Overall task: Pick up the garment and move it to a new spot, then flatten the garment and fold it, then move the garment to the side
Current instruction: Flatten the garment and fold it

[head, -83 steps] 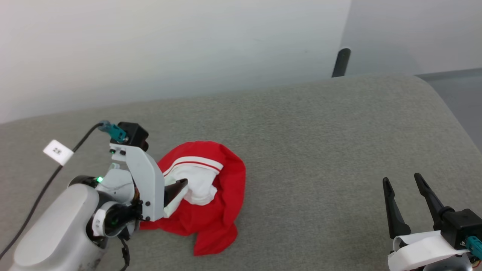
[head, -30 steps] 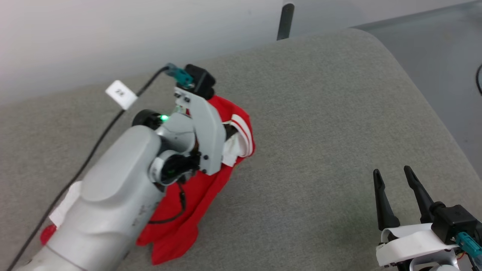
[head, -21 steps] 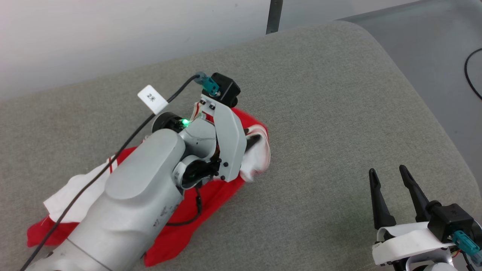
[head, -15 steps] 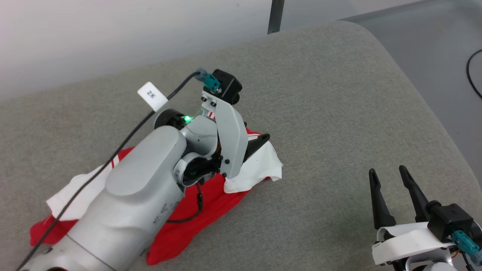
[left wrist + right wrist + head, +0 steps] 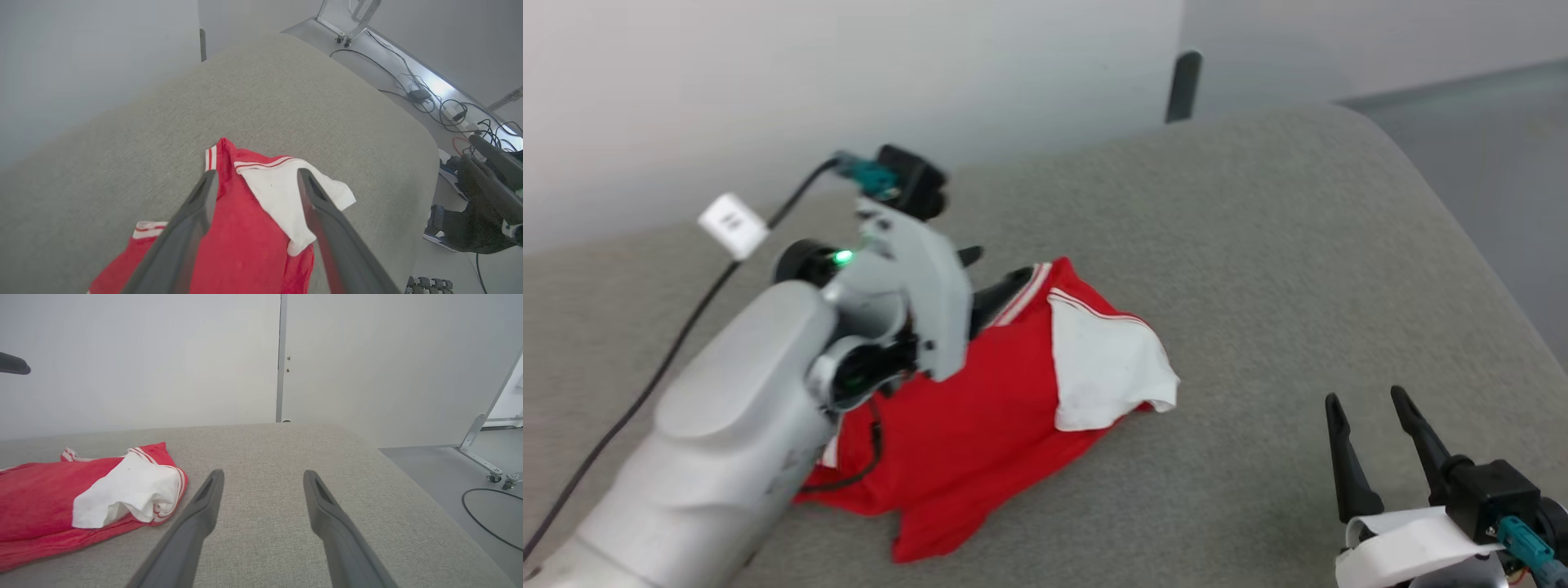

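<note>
The garment (image 5: 980, 416) is a red shirt with a white sleeve (image 5: 1107, 367) and red-white striped trim. It lies crumpled on the grey fabric surface (image 5: 1258, 245), left of centre. My left gripper (image 5: 996, 269) hovers open over the shirt's far edge and holds nothing. In the left wrist view its two fingers (image 5: 196, 216) stand wide apart above the garment (image 5: 245, 249) and white sleeve (image 5: 286, 196). My right gripper (image 5: 1364, 398) is open and empty at the lower right, well clear of the shirt. The right wrist view shows the garment (image 5: 41, 498) lying to the left of the right gripper (image 5: 263, 473).
The grey surface ends in a rounded corner at the far right (image 5: 1405, 139), with floor beyond. A dark post (image 5: 1183, 86) stands behind the far edge against the pale wall. Cables (image 5: 433, 98) lie on the floor. Bare grey fabric lies between the shirt and my right gripper.
My left gripper is still open over the garment, which now lies spread on the surface with its white sleeve on top. The head camera has shifted. The right gripper stays open.
</note>
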{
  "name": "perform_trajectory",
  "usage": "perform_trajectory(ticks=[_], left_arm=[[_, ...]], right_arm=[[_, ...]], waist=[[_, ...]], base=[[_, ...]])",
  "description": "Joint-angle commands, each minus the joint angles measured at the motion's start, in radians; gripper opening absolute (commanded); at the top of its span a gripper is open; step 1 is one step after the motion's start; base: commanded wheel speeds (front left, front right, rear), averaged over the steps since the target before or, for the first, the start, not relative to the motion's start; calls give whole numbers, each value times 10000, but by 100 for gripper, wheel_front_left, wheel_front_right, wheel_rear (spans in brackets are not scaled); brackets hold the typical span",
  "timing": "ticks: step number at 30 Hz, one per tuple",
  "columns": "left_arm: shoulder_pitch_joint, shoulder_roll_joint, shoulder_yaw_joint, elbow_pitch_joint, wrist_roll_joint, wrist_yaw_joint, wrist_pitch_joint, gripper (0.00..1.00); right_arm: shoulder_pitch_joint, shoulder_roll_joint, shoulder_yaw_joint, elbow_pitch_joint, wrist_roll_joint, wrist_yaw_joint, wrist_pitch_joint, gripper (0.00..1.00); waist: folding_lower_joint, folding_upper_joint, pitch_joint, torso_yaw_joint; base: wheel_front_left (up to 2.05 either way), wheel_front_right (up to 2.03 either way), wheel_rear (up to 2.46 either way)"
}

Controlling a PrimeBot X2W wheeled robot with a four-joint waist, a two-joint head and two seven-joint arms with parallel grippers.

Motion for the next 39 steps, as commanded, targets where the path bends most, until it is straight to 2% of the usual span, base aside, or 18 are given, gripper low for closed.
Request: perform_trajectory(ticks=[1,13,20,30,39], left_arm=[[309,159,135,-5,-114,-13,-183,100],[1866,1369,1023,-265,-408,353,-1676,100],[3091,1999,1630,-855,-457,766,-2982,100],[4758,2459,2325,-1345,-370,1021,-5035,100],[5941,2592,2720,-1543,-252,1298,-6530,100]], right_arm=[[223,-34,-22,-98,-45,-3,125,100],[701,-353,62,-743,91,-3,1036,100],[891,-508,31,-897,324,-3,1754,100],[753,-806,-47,-909,702,-3,3070,100],[321,-1037,-233,-706,1170,-3,5133,100]], waist=[[0,0,-660,656],[0,0,-1502,1998],[0,0,-1730,2741],[0,0,-1743,3575],[0,0,-1566,4120]], base=[[0,0,0],[0,0,0],[0,0,0],[0,0,0],[0,0,0]])
